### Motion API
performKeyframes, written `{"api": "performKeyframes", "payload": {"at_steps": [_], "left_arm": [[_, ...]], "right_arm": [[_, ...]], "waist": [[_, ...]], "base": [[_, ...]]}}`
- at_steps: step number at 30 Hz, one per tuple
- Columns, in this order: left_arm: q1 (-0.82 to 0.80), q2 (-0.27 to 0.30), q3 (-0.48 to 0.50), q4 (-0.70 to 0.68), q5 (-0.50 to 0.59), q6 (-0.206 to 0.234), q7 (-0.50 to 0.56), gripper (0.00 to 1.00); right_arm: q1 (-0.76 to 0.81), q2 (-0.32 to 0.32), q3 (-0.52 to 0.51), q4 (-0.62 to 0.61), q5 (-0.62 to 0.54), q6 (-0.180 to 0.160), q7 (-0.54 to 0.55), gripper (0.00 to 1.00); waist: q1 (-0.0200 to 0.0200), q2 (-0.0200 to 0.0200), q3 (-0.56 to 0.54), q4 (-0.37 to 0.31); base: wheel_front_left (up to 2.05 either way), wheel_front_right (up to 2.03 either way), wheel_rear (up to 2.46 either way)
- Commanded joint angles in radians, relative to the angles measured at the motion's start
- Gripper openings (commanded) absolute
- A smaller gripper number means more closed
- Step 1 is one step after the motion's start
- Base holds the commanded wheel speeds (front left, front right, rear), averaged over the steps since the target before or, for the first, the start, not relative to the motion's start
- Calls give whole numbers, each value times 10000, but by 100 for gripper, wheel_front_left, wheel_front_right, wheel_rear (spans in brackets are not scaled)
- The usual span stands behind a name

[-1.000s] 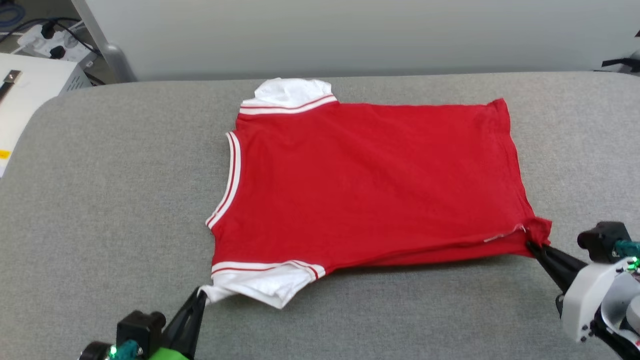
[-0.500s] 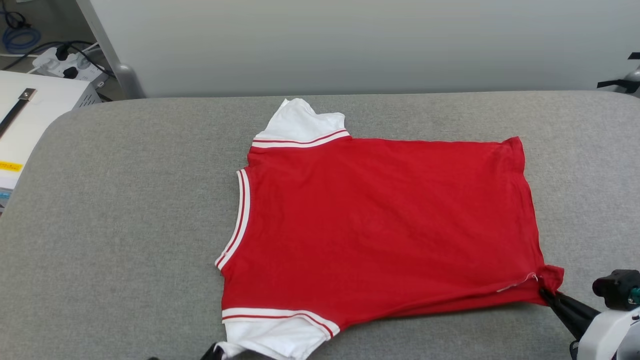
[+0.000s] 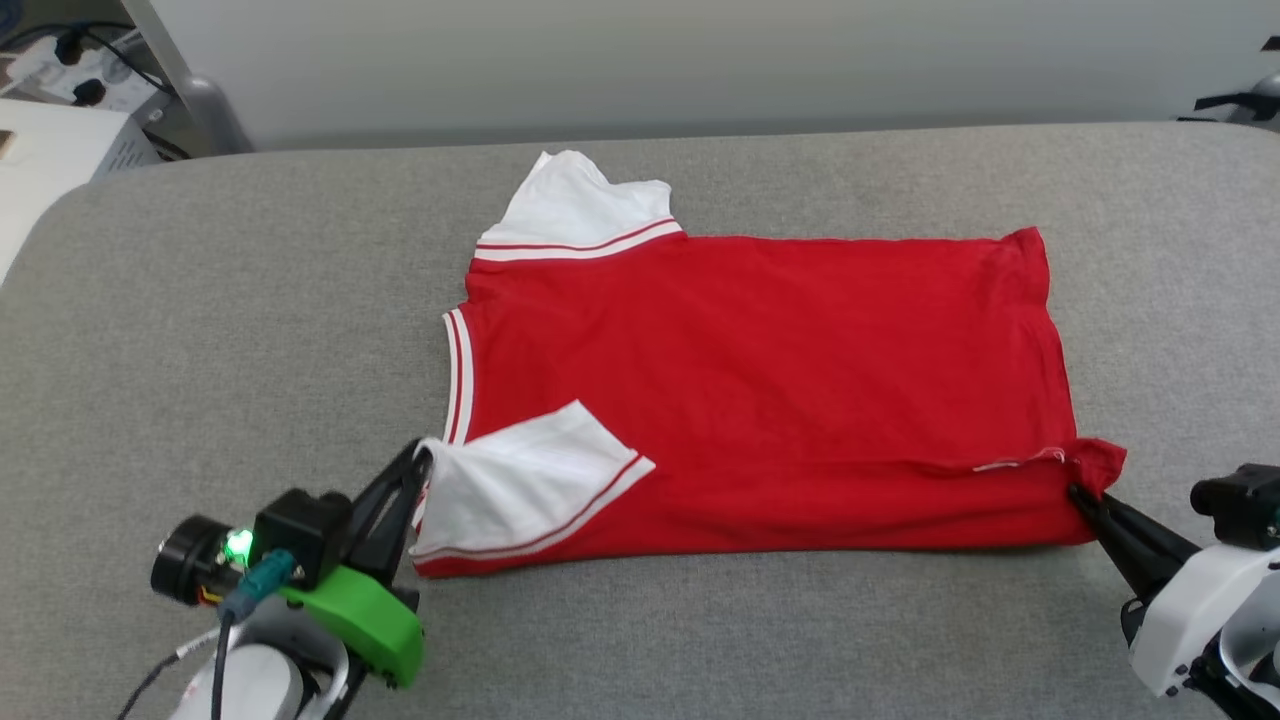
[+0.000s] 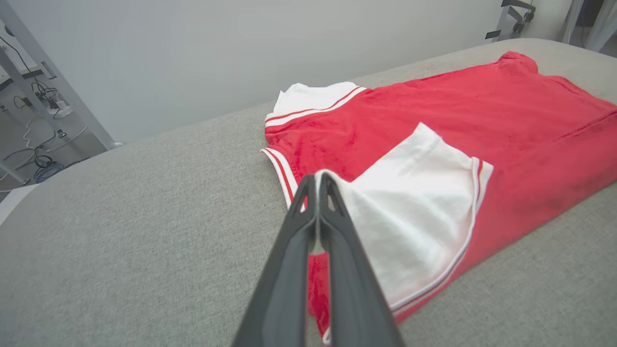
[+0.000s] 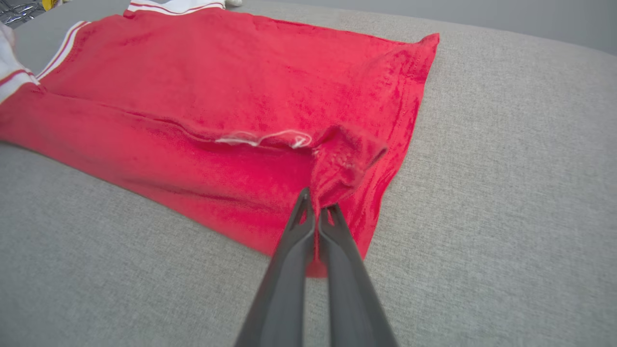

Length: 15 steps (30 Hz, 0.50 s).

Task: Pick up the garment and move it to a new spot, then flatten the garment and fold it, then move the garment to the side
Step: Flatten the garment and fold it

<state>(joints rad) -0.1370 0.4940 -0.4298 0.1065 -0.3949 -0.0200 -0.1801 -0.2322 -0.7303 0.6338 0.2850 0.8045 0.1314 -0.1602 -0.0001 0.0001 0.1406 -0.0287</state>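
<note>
The garment (image 3: 780, 380) is bright red with white sleeves (image 3: 520, 480), each edged by a white band with a thin red stripe, and the collar (image 3: 458, 375) has the same red-and-white striping. The fabric surface (image 3: 220, 320) is mottled grey and the wall (image 3: 700, 60) pale grey. The left gripper (image 3: 420, 455) has black fingers on a bright green mount (image 3: 360, 615), and the right gripper (image 3: 1078, 492) has black fingers on a white housing (image 3: 1190, 600).

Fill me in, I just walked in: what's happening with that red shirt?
The robot is midway through folding the red T-shirt on the grey table. Its left gripper is shut on the near white sleeve, which lies folded onto the red body. Its right gripper pinches the near hem corner. The far sleeve lies flat, not yet folded.
</note>
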Motion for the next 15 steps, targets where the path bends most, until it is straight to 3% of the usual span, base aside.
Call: {"api": "performKeyframes", "payload": {"at_steps": [1,8,15], "left_arm": [[-499,40,30,174,56,-126,-18,0],[-2110,249,7,1535,304,-534,-108,0],[-3143,74,-248,3166,314,-828,-389,0]], "right_arm": [[-257,73,-81,-74,-117,-7,54,0],[-1062,462,-179,32,-284,-7,318,0],[-1782,847,-51,619,-300,-7,363,0]], "waist": [[1,-1,452,-210],[1,-1,1315,-589],[1,-1,2036,-735]], "base": [[0,0,0],[0,0,0],[0,0,0]]}}
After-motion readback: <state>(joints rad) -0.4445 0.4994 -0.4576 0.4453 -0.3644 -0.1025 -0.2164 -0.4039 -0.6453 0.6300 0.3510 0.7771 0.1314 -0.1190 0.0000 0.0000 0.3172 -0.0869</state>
